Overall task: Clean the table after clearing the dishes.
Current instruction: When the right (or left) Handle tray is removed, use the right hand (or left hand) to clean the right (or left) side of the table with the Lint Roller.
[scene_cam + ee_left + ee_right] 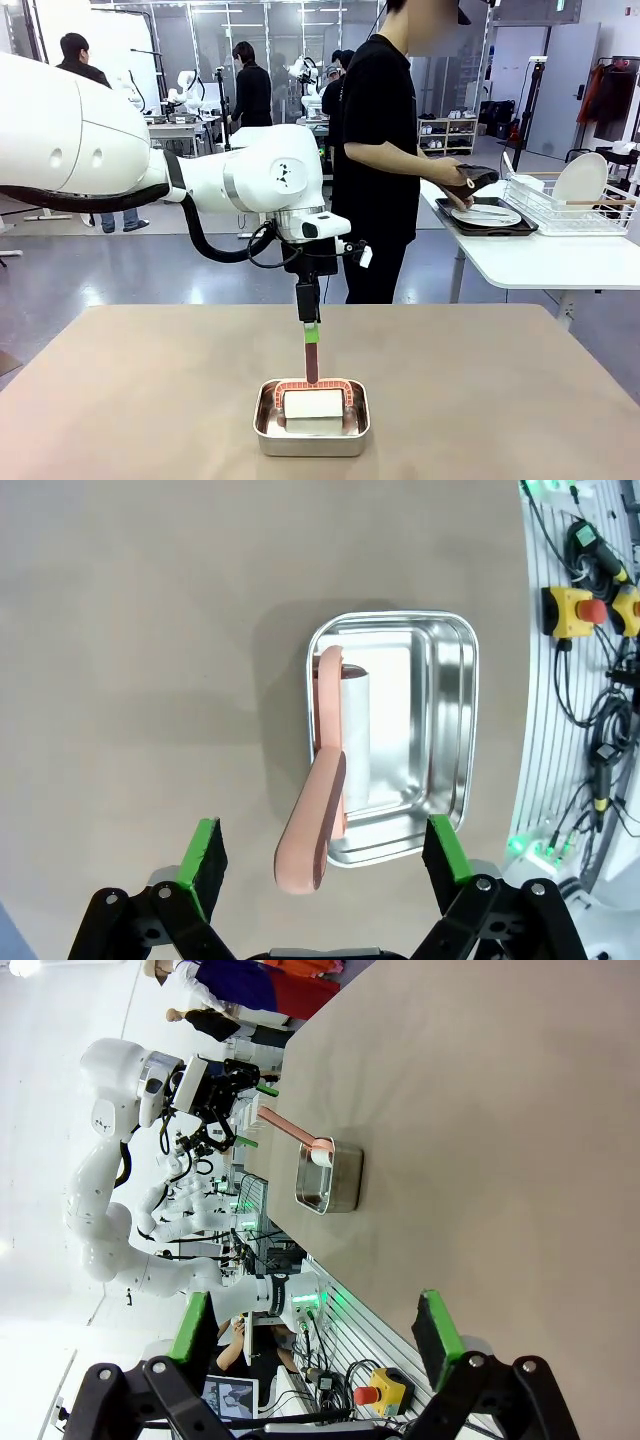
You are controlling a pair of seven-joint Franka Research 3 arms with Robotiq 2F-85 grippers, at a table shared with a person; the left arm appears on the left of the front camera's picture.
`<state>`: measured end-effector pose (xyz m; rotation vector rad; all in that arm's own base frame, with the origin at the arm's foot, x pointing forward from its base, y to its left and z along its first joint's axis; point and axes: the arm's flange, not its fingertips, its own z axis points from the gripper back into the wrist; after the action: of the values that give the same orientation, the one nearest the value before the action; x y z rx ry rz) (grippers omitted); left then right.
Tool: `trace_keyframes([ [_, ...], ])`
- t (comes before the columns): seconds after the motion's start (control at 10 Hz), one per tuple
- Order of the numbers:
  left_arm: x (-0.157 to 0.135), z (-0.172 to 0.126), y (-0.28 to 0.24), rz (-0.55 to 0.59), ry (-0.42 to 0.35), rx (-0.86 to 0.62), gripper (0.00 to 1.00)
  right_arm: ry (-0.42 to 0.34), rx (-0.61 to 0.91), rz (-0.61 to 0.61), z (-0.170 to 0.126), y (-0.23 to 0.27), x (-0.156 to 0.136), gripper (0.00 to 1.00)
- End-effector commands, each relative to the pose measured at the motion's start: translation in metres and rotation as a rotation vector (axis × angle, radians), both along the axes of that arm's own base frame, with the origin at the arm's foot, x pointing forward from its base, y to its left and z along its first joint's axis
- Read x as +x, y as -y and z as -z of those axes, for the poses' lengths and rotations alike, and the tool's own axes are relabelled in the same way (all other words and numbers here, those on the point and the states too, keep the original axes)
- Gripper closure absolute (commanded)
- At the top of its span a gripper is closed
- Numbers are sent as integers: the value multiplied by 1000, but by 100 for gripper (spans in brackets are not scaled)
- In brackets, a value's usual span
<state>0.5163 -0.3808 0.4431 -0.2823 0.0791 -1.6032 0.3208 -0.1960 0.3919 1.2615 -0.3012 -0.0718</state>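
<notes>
The brownish table (500,400) carries a small steel pan (311,420) near its front edge. In the pan lies a white roller (311,404) whose pink handle (311,358) stands upright. My left gripper (310,322) hangs straight above the handle. In the left wrist view the left gripper (325,855) is open, its green pads wide on either side of the handle's end (305,855), not touching it. My right gripper (315,1330) is open and empty, well above the table (500,1110). The dishes, a white plate on a dark tray (487,216), rest on a white side table, where a person holds another dark tray (470,182).
A white dish rack (570,205) with a plate stands on the white side table (540,260) at the far right. The person (375,150) stands beyond the brown table's far edge. In the left wrist view, cables and a yellow stop button (570,610) line the table's near side.
</notes>
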Motion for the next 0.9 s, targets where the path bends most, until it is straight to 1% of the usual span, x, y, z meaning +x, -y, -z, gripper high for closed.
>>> trace_keyframes([
  [0.0, -10, 7, 0, -7, 13, 38, 0, 5, -3, 8, -1, -1, -1, 0],
  [0.1, -15, 19, -1, 3, 5, 71, 0, 5, -3, 8, -1, -1, -1, 0],
  [0.4, -19, 24, -1, 20, -7, 78, 0, 5, -3, 8, -1, -1, -1, 0],
  [0.8, -25, 36, 0, -1, -4, 35, 0, 5, -3, 8, -1, -1, -1, 0],
])
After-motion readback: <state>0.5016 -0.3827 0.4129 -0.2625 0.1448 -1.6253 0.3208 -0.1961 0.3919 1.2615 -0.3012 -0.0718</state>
